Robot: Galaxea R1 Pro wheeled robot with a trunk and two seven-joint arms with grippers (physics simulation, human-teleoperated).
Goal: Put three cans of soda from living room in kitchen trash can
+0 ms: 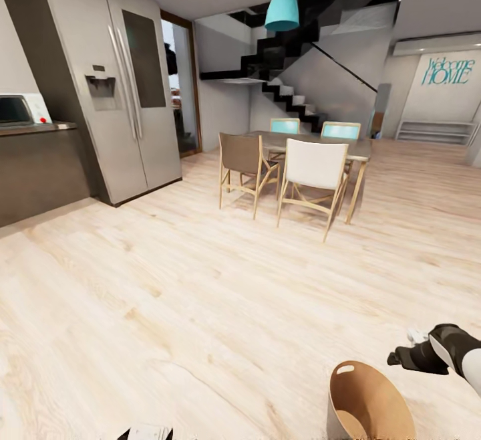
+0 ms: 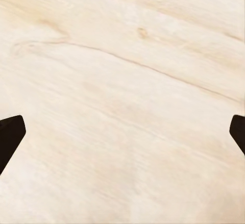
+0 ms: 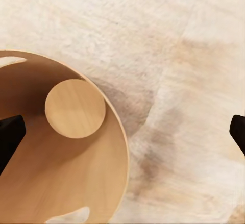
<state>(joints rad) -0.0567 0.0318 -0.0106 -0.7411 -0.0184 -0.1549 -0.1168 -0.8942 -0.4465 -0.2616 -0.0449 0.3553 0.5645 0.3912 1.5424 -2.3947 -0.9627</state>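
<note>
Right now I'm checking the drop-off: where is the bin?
The bin stands on the wood floor at the head view's lower right, just beside the right gripper, well short of the dining table.

The right arm [image 1: 461,353] has a glossy black shell with a white-grey segment at the frame edge; a small pale patch sits on its upper side. Its gripper [image 1: 401,358] is matte black and angular. In both wrist views, the fingertips [image 2: 10,134] are flat black, wedge-shaped and unmarked.
</note>
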